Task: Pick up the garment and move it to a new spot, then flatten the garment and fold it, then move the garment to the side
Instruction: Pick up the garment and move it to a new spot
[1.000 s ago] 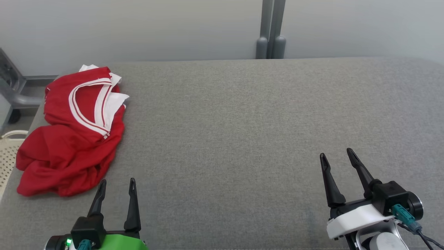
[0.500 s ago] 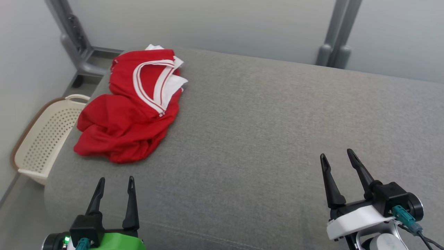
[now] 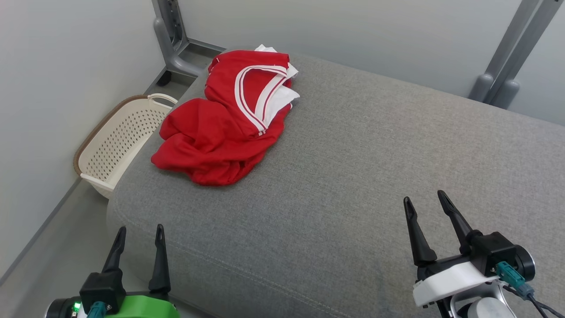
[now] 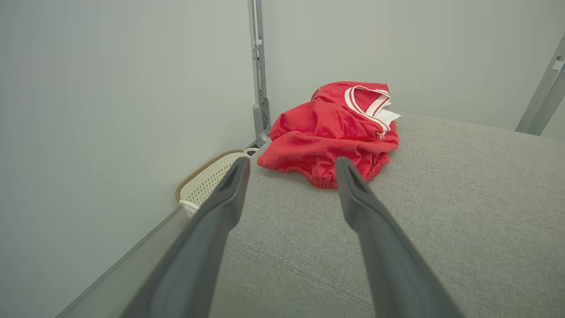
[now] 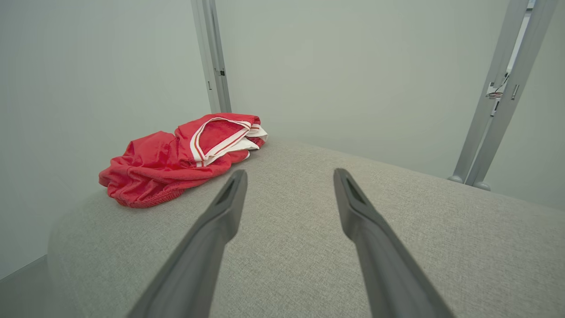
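Nothing on the table (image 3: 353, 176) has shifted since a second ago. The head camera has swung to the robot's left, so the garment (image 3: 220, 132) now shows nearer the middle of its view, and a cream perforated basket (image 3: 119, 137) and a strip of floor (image 3: 57, 247) have come further into sight.

The garment is a red piece of clothing, crumpled into a loose heap at the far left corner of the grey padded table, close to its left edge. A white band edged with thin red stripes curves across the upper part of the heap in a long loop, and a flap of plain white cloth pokes out on the far right side of it. The lower part is bunched red fabric with deep folds. In the left wrist view the garment (image 4: 326, 132) shows a gathered, elastic-looking hem along its near edge, and in the right wrist view the garment (image 5: 167, 168) sits low and rumpled against the pale wall.

The basket stands on the floor just beside the table, below the garment's corner. A grey metal post (image 3: 170, 35) rises behind it.

The left hand (image 3: 140, 229) hangs at the table's near left corner, fingers spread wide and holding nothing; its own view shows the left hand (image 4: 292, 161) pointing at the garment, well apart from it. The right hand (image 3: 424, 197) hovers over the near right of the table, likewise wide and empty, as the right hand (image 5: 289, 172) shows in its wrist view.
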You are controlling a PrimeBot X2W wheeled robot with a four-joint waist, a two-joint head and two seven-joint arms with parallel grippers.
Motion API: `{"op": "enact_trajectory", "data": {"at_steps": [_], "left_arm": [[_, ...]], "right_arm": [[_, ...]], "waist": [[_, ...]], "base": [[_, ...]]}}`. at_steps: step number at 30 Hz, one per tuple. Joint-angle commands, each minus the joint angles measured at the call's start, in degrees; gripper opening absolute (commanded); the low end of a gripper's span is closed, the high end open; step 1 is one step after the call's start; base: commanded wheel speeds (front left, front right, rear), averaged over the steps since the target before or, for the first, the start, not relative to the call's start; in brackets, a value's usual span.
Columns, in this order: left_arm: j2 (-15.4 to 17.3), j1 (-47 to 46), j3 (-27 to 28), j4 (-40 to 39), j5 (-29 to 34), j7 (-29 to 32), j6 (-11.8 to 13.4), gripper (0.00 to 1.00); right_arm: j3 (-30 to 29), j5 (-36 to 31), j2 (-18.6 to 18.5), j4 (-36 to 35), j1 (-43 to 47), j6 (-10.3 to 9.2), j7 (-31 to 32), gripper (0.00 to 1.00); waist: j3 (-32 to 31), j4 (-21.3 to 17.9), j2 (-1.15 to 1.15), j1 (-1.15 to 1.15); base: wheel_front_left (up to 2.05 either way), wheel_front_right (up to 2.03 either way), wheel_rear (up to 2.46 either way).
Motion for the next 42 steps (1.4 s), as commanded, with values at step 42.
{"op": "enact_trajectory", "data": {"at_steps": [42], "left_arm": [[25.92,-36.75,-19.64,22.28,-26.79,30.23,-6.96,1.00]], "right_arm": [[-0.44,-4.42,-0.27,-2.23,-8.45,0.00,-0.23,1.00]], "waist": [[18.03,-17.34,0.00,0.00]], "base": [[0.00,0.00,0.00]]}}
